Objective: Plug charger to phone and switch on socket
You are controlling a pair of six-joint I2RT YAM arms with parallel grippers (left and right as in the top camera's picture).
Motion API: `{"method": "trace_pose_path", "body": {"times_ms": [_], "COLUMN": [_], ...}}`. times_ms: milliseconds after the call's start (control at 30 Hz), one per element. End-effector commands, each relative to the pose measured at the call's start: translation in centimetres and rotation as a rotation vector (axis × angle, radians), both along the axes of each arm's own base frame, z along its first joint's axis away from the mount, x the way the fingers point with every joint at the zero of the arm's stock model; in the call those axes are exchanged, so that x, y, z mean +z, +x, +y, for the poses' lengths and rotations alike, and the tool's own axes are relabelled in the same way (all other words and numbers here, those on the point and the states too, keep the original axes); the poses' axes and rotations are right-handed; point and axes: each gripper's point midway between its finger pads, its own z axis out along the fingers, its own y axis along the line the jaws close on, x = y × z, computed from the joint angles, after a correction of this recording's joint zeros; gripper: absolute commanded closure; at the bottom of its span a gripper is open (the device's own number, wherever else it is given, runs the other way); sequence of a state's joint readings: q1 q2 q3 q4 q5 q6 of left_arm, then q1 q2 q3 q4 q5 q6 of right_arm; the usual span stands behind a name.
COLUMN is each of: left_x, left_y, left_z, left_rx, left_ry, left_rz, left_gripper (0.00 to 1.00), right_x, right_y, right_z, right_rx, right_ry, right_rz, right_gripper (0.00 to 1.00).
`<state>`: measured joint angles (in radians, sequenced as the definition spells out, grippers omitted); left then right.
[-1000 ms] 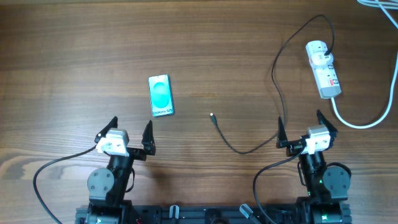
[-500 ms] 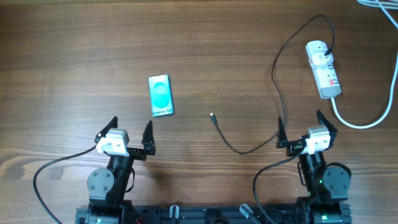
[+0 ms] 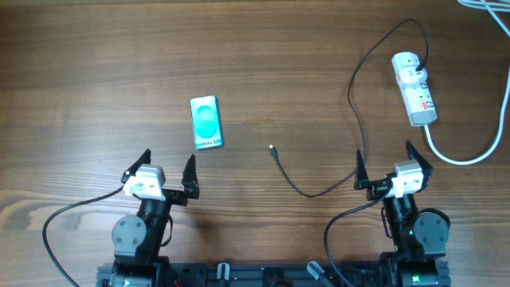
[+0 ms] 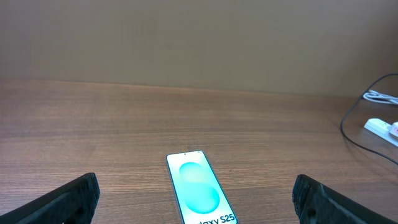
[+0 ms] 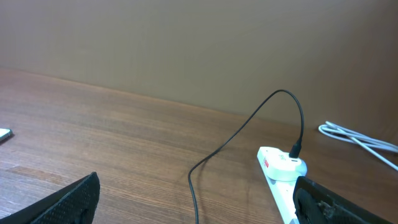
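Observation:
The phone (image 3: 206, 123) lies flat on the wood table, turquoise screen up, white text band at its near end; it also shows in the left wrist view (image 4: 197, 193). The charger's thin black cable (image 3: 353, 96) runs from a white plug head (image 3: 405, 60) in the socket (image 3: 414, 88) down to its free tip (image 3: 272, 147) mid-table. In the right wrist view the cable (image 5: 249, 127) meets the plug head (image 5: 287, 167). My left gripper (image 3: 166, 169) is open, just near of the phone. My right gripper (image 3: 386, 165) is open, near of the socket.
The socket's thick white cord (image 3: 478, 151) loops along the right edge of the table. Another white cable (image 5: 357, 138) lies at the far right. A plain wall (image 4: 199, 37) stands behind the table.

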<state>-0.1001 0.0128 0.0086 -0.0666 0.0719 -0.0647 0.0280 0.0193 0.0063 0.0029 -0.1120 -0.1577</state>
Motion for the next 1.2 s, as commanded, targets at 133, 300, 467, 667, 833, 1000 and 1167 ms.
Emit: {"method": "trace_pose_path", "body": {"times_ms": [133, 300, 467, 667, 833, 1000, 1167], "left_x": [-0.2, -0.2, 0.1, 0.1, 1.1, 9.2, 15.7], "left_y": [0.0, 0.0, 0.2, 0.2, 0.3, -2.6, -8.6], "left_z": [0.1, 0.1, 3.0, 2.9, 2.0, -4.3, -7.4], "left_rx": [0.005, 0.006, 0.174, 0.172, 0.12, -0.264, -0.497], "left_ry": [0.006, 0.007, 0.023, 0.023, -0.002, 0.028, 0.078], "left_rz": [0.003, 0.003, -0.011, -0.011, -0.048, -0.408, -0.763], "left_gripper": [0.0, 0.0, 0.0, 0.0, 0.0, 0.0, 0.0], "right_x": [0.3, 0.3, 0.3, 0.3, 0.3, 0.3, 0.3], "right_y": [-0.1, -0.1, -0.1, -0.1, -0.1, -0.1, -0.1], "right_z": [0.2, 0.2, 0.2, 0.2, 0.2, 0.2, 0.2], "right_rx": [0.01, 0.01, 0.01, 0.01, 0.01, 0.01, 0.01], "right_ry": [0.001, 0.001, 0.001, 0.001, 0.001, 0.001, 0.001], "right_rz": [-0.014, -0.014, -0.014, -0.014, -0.014, -0.014, -0.014], "right_gripper": [0.0, 0.0, 0.0, 0.0, 0.0, 0.0, 0.0]}}
